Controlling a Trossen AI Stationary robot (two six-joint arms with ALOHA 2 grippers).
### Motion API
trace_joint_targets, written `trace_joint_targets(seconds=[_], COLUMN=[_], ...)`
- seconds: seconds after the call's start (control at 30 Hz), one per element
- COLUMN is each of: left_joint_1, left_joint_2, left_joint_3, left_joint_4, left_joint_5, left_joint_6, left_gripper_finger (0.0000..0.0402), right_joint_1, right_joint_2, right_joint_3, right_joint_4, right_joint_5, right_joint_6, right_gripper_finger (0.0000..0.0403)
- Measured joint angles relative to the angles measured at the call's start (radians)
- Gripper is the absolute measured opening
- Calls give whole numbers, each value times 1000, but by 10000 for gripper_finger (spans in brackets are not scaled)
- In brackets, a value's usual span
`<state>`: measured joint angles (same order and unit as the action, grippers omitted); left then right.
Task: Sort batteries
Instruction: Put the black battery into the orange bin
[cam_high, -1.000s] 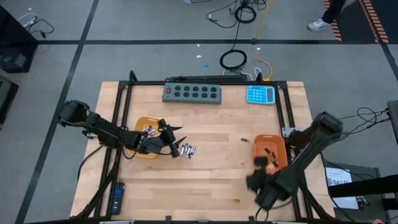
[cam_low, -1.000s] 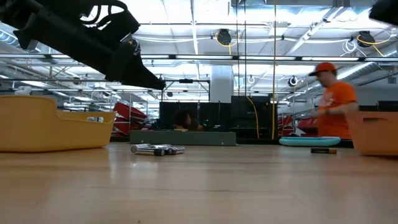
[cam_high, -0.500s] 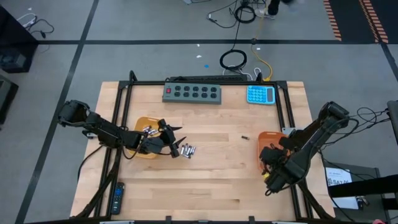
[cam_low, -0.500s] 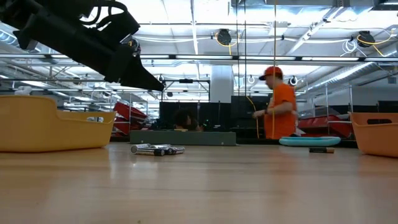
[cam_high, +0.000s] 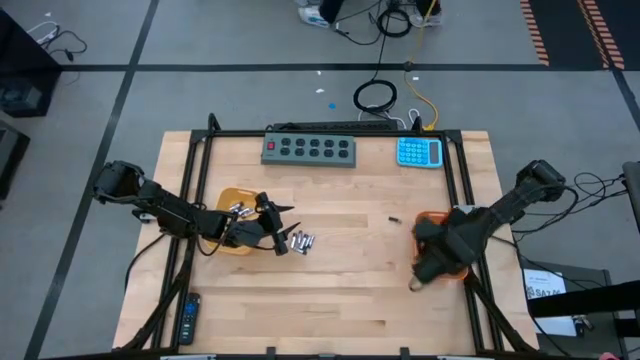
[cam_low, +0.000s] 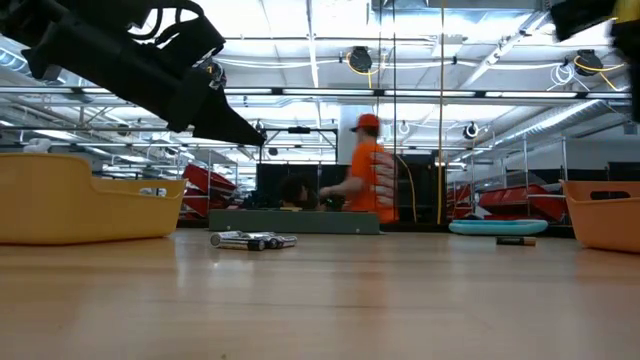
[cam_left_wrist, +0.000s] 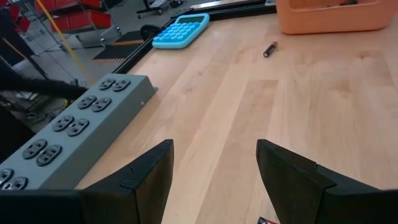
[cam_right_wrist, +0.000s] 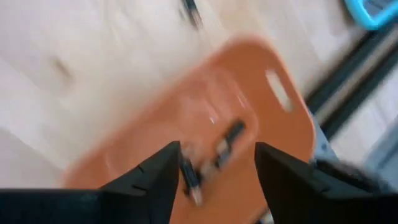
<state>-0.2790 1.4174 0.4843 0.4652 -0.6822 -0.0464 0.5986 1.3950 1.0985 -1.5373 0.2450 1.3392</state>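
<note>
High view: silvery batteries (cam_high: 301, 241) lie beside the released left claw (cam_high: 281, 236); right claw (cam_right_wrist: 214, 171) released over dark ones

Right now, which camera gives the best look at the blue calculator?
The high view: the blue calculator shows whole from above, keys visible, near the table's far edge beside the power strip. The left wrist view shows it larger but slanted. The low view shows only its thin edge. The right wrist view catches a blurred corner.
</note>
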Motion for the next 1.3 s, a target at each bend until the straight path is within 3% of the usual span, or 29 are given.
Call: trace_joint_targets(seconds=[0.23,0.53,0.67,0.9,1.1,1.3], left_joint_1=[36,64,63,61,62,81], left_joint_2=[0,0,0,0,0,0], left_joint_3=[0,0,0,0,0,0], left_joint_4=[17,-1,-30,-68,-63,-63], left_joint_5=[16,84,90,98,98,99], left_joint_6=[21,18,0,-27,-27,-26], left_gripper_finger=[239,239,239,239,239,239], right_joint_1=[-298,-598,-678,-776,-800,-801], right_joint_2=[-13,-13,-12,-10,-10,-8], right_joint_3=[0,0,-41,-240,-372,-392], right_joint_4=[219,415,507,679,837,901], right_joint_5=[86,33,-30,-126,-177,-192], right_joint_6=[-447,-827,-909,-977,-997,-1013], right_gripper_finger=[141,143,145,144,144,144])
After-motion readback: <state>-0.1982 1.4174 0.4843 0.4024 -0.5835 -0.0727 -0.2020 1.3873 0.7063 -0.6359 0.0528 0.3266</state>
